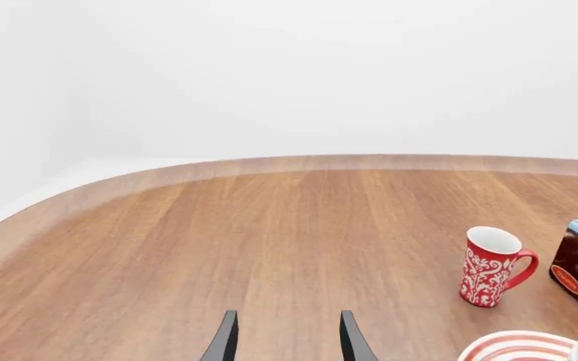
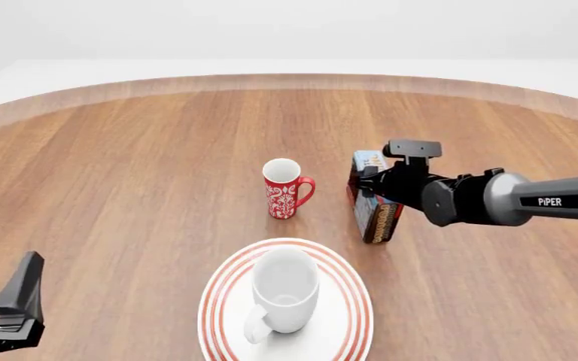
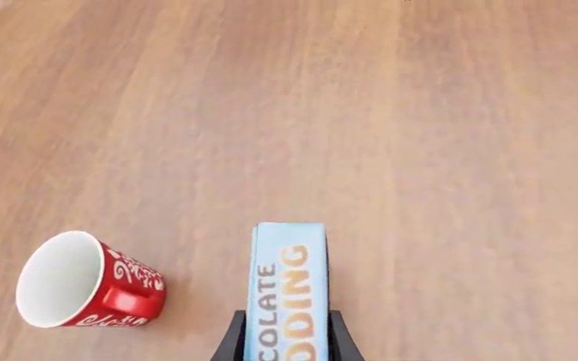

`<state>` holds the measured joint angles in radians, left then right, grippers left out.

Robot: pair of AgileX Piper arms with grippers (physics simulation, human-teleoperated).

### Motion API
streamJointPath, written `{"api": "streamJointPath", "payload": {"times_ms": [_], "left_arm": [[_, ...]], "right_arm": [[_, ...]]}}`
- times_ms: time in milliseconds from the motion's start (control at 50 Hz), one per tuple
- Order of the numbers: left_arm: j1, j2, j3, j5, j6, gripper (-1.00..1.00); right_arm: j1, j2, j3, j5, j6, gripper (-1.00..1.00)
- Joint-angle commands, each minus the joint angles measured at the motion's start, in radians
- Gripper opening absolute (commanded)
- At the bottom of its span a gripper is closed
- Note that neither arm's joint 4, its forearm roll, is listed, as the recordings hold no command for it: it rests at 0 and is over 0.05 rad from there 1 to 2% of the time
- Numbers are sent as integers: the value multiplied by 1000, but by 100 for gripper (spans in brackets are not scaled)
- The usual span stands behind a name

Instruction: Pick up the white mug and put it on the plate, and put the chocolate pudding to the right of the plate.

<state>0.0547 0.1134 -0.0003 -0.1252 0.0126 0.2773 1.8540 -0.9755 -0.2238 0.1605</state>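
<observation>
The glossy all-white mug [image 2: 285, 289] stands on the red-ringed round plate [image 2: 354, 320]; right fingers [image 3: 336, 336] clamp the light-blue chocolate pudding box [image 3: 287, 289]; left fingers [image 1: 351, 338] apart, empty.

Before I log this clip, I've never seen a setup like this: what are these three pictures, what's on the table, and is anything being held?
These are simulator renders of two robot arms at a wooden table. The front view looks forward and down from the arms' own side. The other two views come from cameras just behind each gripper, looking along its fingers.

On the table are a red mug, a red-ringed plate with the white mug standing on it, and a chocolate pudding box to the right of the red mug, beyond the plate.

The right gripper has a finger on each side of the box; whether it is lifted off the table I cannot tell. The left gripper is open with nothing between its fingers, low at the near left.
</observation>
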Motion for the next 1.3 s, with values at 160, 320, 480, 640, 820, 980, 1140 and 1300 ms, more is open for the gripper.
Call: {"api": "streamJointPath", "payload": {"times_ms": [160, 320, 480, 640, 820, 980, 1140, 1300], "left_arm": [[-2, 15, 0, -14, 0, 100], [-2, 9, 0, -8, 0, 100], [-3, 12, 0, -11, 0, 100], [-3, 1, 0, 0, 2, 100], [-5, 36, 0, -33, 3, 100], [-8, 36, 0, -32, 6, 100], [-10, 36, 0, -32, 8, 100], [-11, 36, 0, -33, 9, 100]], "right_arm": [[-30, -5, 33, 18, -16, -100], [-35, -34, 36, 30, -10, -100], [-42, -74, 43, 45, -5, -100], [-52, -105, 53, 52, -4, -100], [-56, -153, 65, 72, 0, -100], [-62, -222, 86, 100, 4, -100], [-62, -280, 108, 120, 3, -100], [-66, -328, 125, 140, 2, -100]]}}
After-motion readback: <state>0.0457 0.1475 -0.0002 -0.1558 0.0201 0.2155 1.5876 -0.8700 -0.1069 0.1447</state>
